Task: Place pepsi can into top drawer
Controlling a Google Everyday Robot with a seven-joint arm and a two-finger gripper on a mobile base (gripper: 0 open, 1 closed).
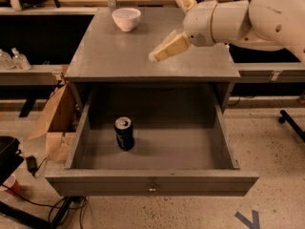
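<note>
The pepsi can (124,133) stands upright on the floor of the top drawer (152,179), left of centre and nearer the back wall than the front panel, touching neither side wall. Its silver top faces up. The drawer is pulled fully out of the grey cabinet, and its small metal knob (152,189) sits at the middle of the front panel. Above it, the cabinet's worktop (109,56) carries a white bowl (126,18) near its rear edge, left of centre. The end effector (166,28) hangs over the right half of the worktop, well apart from the can and above drawer level. Its two cream fingers (171,46) are spread wide with nothing between them, one pointing down to the left and the other up toward the rear. The white arm (267,15) reaches in from the right edge. On the floor to the left of the cabinet an open cardboard box (53,123) leans against its side.
</note>
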